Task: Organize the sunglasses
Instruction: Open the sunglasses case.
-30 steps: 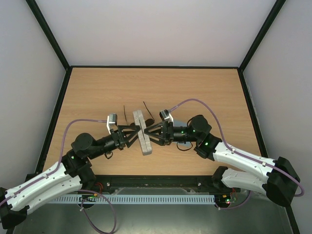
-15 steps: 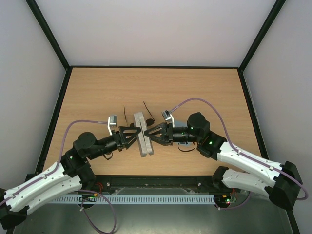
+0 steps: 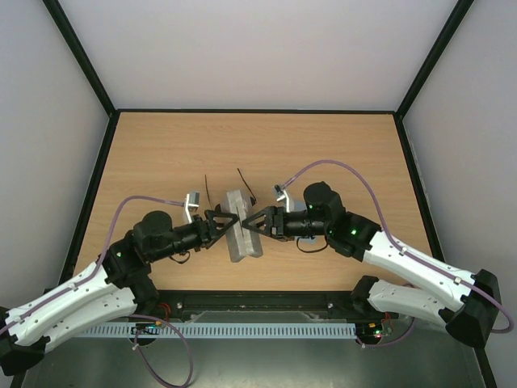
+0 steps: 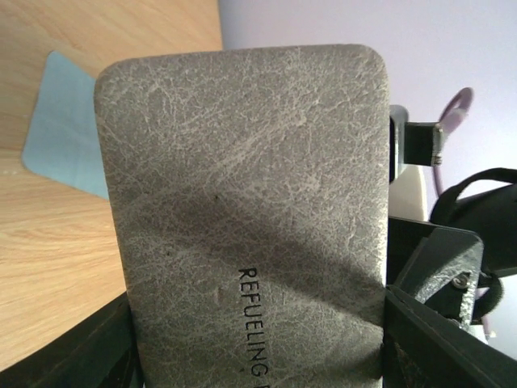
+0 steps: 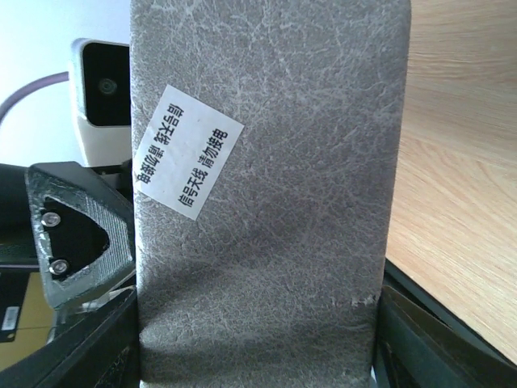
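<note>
The grey case (image 3: pixel 241 227) sits lifted at the table's middle, held between both grippers. My left gripper (image 3: pixel 229 222) is shut on it from the left and my right gripper (image 3: pixel 251 222) from the right. In the left wrist view the case (image 4: pixel 250 202) fills the gap between the dark fingers (image 4: pixel 440 343), its face stamped with lettering. The right wrist view shows the opposite face of the case (image 5: pixel 266 202), carrying a white label. Only the thin temple arms of the sunglasses (image 3: pixel 245 184) show, just behind the case; the lenses are hidden.
A flat blue-grey cloth (image 4: pixel 60 121) lies on the wooden table (image 3: pixel 347 153) beyond the case. Black rails (image 3: pixel 97 174) border the table at left, right and back. The right arm's purple cable (image 3: pixel 343 170) arcs over the table.
Both arms have shifted a little to the right and the case between them looks broader from above. The sunglasses have not moved.
</note>
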Controlling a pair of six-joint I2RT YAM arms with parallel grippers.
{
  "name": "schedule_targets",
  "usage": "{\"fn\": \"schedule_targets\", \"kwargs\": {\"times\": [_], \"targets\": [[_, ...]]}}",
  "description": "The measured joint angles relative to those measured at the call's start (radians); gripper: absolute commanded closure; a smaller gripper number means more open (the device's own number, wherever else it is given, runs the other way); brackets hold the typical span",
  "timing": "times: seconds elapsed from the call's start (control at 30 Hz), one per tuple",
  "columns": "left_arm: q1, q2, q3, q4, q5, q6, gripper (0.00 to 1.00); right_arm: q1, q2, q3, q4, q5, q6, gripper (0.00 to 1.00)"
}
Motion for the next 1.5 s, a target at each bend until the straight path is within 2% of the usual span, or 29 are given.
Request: {"fn": "schedule_targets", "kwargs": {"times": [0.27, 0.47, 0.63, 0.77, 1.3, 1.5], "targets": [[0.000, 0.048, 0.035, -0.104, -0.009, 0.035, 0.31, 0.000, 0.010, 0.002, -0.095, 0.039, -0.056, 0.74], [0.000, 0.057, 0.044, -0.132, -0.009, 0.047, 0.12, 0.001, 0.013, 0.002, -0.112, 0.045, -0.067, 0.74], [0.000, 0.056, 0.084, -0.151, -0.026, 0.064, 0.11, 0.002, 0.016, 0.002, -0.116, 0.040, -0.066, 0.74], [0.000, 0.051, 0.099, -0.175, -0.039, 0.072, 0.02, 0.002, 0.016, 0.002, -0.101, 0.039, -0.063, 0.74], [0.079, -0.007, 0.214, -0.381, -0.124, 0.149, 0.01, -0.031, 0.021, 0.003, -0.193, 0.148, -0.117, 0.74], [0.086, -0.011, 0.196, -0.404, -0.124, 0.165, 0.01, -0.087, 0.053, 0.084, -0.338, 0.241, -0.195, 0.74]]}}
